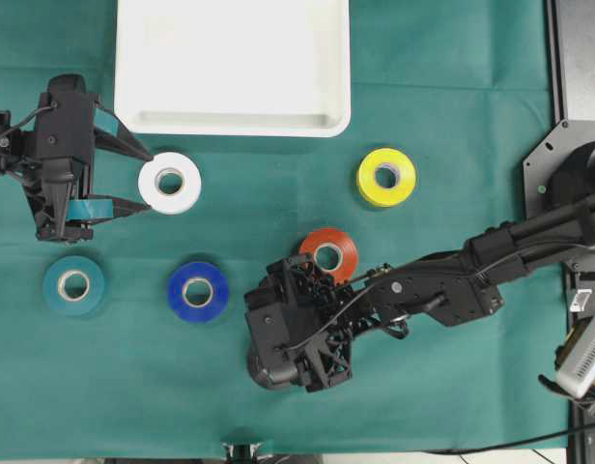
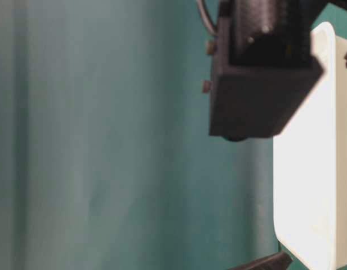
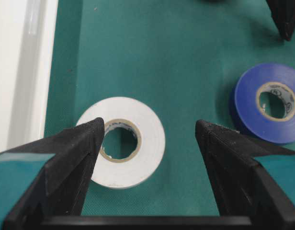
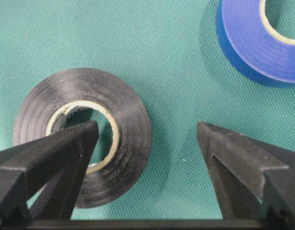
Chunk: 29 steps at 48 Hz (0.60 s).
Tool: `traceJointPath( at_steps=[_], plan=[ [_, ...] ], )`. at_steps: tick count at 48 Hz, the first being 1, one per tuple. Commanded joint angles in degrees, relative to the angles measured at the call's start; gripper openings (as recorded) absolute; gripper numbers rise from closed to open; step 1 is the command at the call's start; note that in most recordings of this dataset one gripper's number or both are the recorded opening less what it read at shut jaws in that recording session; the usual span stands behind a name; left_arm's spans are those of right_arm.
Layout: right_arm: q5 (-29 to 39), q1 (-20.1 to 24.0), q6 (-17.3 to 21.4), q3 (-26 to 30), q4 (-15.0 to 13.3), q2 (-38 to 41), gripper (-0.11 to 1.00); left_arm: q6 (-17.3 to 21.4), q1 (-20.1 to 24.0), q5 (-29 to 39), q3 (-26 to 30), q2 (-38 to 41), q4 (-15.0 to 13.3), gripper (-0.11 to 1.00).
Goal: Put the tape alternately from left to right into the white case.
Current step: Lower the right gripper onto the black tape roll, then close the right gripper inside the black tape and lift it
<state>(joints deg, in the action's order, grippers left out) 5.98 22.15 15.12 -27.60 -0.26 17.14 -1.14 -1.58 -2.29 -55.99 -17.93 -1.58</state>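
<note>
Right gripper: jaws spread wide, holding nothing; one finger sits over the core hole of the black roll, the other stands on bare cloth beside it.
Risk at black roll: the roll lies flat on the green cloth. If the finger in the hole is too high when the jaws close, the roll would probably be pushed sideways rather than pinched.
Neighbour hazard: the blue roll lies near; a wide closing sweep or a drift could nudge it.
Red roll: just beside the right arm's wrist in the overhead view; a lift or swing toward the tray could clip it.
Left gripper: jaws wide apart, empty; one fingertip overlaps the white roll near its core, the other is high above the cloth, well off the roll.
Risk at white roll: same failure judged likely if the grip catches only the rim; the roll could tip or slip out.
Collision risk: both arms appear poised to pick; if both travel to the tray together, they may cross.
Order risk: alternate placing is required; simultaneous picks could spoil the sequence.
Teal roll and yellow roll: flat on cloth, untouched.
White case: far edge of the table; no roll seen in the visible part.
</note>
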Motion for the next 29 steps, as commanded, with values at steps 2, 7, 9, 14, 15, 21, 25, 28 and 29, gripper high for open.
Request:
traceJointPath(
  at_steps=[2, 7, 9, 14, 15, 21, 25, 28, 29],
  plan=[
    [-0.2, 0.2, -0.1, 1.4, -0.1, -0.5, 0.59, -0.3, -0.3, -0.4, 0.4, -0.4, 0.0, 0.8],
    [-0.2, 0.2, -0.1, 1.7, -1.0, -0.6, 0.33, -0.5, -0.3, -0.4, 0.3, -0.4, -0.1, 0.8],
    [-0.2, 0.2, -0.1, 1.8, -1.3, -0.7, 0.24, -0.5, -0.3, -0.4, 0.2, -0.4, -0.1, 0.8],
    [-0.2, 0.2, -0.1, 1.9, -1.6, -1.1, 0.03, -0.5, -0.3, -0.4, 0.0, -0.4, -0.1, 0.8],
    [-0.2, 0.2, -0.1, 1.9, -1.7, -1.1, 0.01, -0.5, -0.3, -0.4, 0.0, -0.4, -0.1, 0.8],
    [-0.1, 0.2, -0.1, 1.9, -1.6, -1.9, 0.02, -0.5, -0.3, -0.4, 0.0, -0.4, 0.0, 0.8],
    [-0.1, 0.2, -0.2, 1.8, -1.7, -2.5, 0.02, -0.5, -0.3, -0.3, 0.0, -0.4, -0.1, 0.8],
    [0.2, 0.2, -0.1, 1.8, -1.6, -2.8, 0.02, -0.5, -0.3, -0.4, 0.0, -0.4, 0.0, 0.8],
    [0.3, 0.3, -0.1, 1.8, -1.7, -3.0, 0.01, -0.5, -0.3, -0.4, 0.0, -0.4, 0.0, 0.8]
  ],
)
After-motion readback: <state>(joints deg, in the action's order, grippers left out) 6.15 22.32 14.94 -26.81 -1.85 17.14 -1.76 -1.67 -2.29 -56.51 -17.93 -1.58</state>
